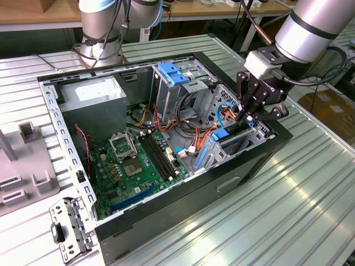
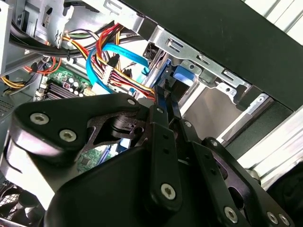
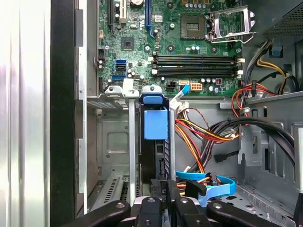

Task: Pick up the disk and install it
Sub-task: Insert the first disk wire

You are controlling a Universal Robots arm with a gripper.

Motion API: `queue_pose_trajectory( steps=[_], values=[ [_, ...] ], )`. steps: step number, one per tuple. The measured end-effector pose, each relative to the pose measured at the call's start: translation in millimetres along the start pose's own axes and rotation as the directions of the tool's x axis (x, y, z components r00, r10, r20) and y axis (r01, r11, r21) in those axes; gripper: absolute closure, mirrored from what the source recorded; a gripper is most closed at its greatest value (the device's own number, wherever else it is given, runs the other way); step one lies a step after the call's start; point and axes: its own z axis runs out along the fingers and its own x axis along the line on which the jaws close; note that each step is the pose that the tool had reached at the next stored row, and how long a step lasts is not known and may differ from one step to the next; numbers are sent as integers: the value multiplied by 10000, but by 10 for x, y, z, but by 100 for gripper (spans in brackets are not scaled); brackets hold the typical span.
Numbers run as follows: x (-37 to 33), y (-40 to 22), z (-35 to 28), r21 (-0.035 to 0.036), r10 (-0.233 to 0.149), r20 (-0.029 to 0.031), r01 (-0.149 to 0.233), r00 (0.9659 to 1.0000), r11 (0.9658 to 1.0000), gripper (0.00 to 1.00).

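Observation:
The disk [image 3: 160, 153] stands on edge in a slot of the metal drive cage [image 3: 116, 142] at the case's front corner. Its blue plastic carrier [image 3: 155, 124] caps the visible end. In the exterior view the blue carrier [image 1: 221, 134] sits low in the cage, right under my gripper [image 1: 246, 117]. My gripper [image 3: 163, 185] reaches down into the cage with its two black fingers [image 2: 161, 101] pressed close together on the thin edge of the disk [image 2: 176, 81]. The disk's label face is hidden between the cage walls.
The open black computer case [image 1: 238, 166] lies on a ribbed metal table. Inside are the green motherboard [image 1: 138, 166], a grey power-supply box [image 1: 94, 94], bundled coloured cables [image 3: 203, 132], a blue flat cable [image 3: 208, 182] and an upper bay with a blue latch [image 1: 173, 73]. A second arm's base [image 1: 100, 33] stands behind.

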Motion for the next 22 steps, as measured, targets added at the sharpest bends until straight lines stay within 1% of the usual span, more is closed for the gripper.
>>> queue_pose_trajectory(
  steps=[9,14,17,22],
  values=[
    [3,-4,46,-24,0,28,0,10000,10000,83],
    [2,-6,28,-24,-3,42,3,10000,10000,83],
    [0,-20,6,-25,-24,32,24,10000,10000,83],
    [0,-18,7,-27,-44,37,44,10000,10000,83]
  ],
)
